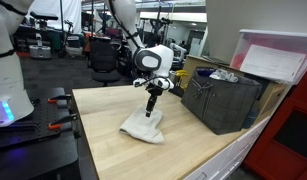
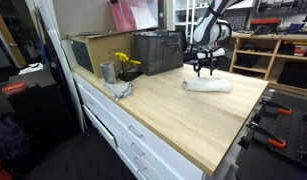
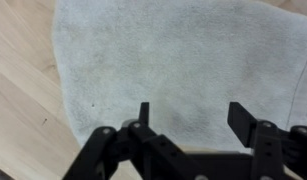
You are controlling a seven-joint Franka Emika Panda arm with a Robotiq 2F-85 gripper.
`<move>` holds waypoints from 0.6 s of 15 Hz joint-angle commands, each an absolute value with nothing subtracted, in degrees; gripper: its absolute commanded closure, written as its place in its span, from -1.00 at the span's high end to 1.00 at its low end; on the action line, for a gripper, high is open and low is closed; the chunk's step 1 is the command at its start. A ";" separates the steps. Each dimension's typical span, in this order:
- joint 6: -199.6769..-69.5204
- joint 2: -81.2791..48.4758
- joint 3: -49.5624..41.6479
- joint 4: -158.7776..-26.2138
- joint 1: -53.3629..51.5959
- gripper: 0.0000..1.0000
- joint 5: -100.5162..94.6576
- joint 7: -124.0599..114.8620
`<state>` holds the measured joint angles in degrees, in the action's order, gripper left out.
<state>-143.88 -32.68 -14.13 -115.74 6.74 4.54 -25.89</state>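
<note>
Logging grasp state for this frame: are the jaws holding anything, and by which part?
Nothing is held. The jaws stand open over the white towel, which lies on the wooden table. The wrist view shows no cloth pinched between them.

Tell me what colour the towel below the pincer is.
The towel is plain off-white, without pattern; the wrist view shows it best.

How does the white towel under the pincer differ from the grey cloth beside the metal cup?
The white towel lies fairly flat; the grey cloth is bunched up. The white towel looks larger and sits below the open pincer; the grey cloth is far from it, by the metal cup. Both rest on the wooden table.
</note>
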 commanded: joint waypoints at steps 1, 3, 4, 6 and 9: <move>-144.12 -33.45 -16.23 -116.89 6.42 1.00 5.94 -30.65; -142.91 -34.62 -14.94 -116.53 8.23 1.00 8.34 -29.25; -142.12 -35.38 -13.49 -116.19 9.70 1.00 10.44 -27.31; -141.85 -36.90 -11.53 -115.60 11.82 1.00 13.88 -24.59; -141.92 -39.37 -9.92 -114.67 14.13 1.00 17.29 -21.83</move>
